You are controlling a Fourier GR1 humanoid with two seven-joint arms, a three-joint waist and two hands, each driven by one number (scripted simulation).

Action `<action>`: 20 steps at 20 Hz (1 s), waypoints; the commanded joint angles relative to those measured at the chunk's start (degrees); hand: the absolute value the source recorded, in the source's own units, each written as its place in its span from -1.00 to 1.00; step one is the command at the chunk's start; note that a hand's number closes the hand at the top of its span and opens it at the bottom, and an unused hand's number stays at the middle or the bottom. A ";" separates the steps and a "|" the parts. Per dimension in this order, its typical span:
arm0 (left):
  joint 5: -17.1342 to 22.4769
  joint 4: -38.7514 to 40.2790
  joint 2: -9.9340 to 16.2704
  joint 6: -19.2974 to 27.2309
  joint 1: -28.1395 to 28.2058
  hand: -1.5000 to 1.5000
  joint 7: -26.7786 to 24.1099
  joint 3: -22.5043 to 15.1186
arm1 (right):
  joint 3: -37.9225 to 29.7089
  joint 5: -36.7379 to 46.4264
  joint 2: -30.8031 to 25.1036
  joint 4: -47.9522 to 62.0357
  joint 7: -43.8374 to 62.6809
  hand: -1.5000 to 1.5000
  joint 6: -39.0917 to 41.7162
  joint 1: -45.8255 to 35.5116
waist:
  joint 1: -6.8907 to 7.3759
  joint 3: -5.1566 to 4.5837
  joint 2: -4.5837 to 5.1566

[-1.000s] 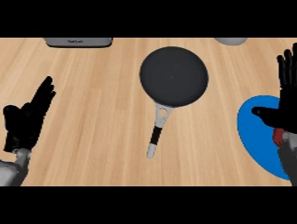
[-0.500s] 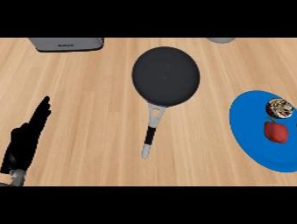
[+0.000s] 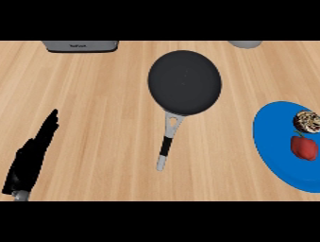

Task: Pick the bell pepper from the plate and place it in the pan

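Note:
A red bell pepper (image 3: 304, 147) lies on the blue plate (image 3: 277, 156) at the right edge of the head view. Beside it on the plate sits a brown, speckled round item (image 3: 308, 122). The dark pan (image 3: 184, 81) rests at the centre of the wooden counter, its handle (image 3: 168, 143) pointing toward me. My left hand (image 3: 32, 158) shows edge-on at the lower left, fingers straight and holding nothing, far from the plate. My right hand is out of the view.
A grey appliance (image 3: 80, 45) stands at the counter's back left. A grey round object (image 3: 245, 43) is cut off at the back right. Bare wood lies between the pan and the plate.
My right hand, which stood over the plate a second ago, has left the view and uncovered the pepper. The left hand has turned edge-on. The scene has shifted left in the view.

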 commanded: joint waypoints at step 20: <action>-5.69 0.65 -5.93 -2.03 -0.20 0.00 0.76 1.26 | 9.77 -4.02 -12.91 2.14 37.53 -1.00 32.57 -26.57 | 1.27 0.22 0.22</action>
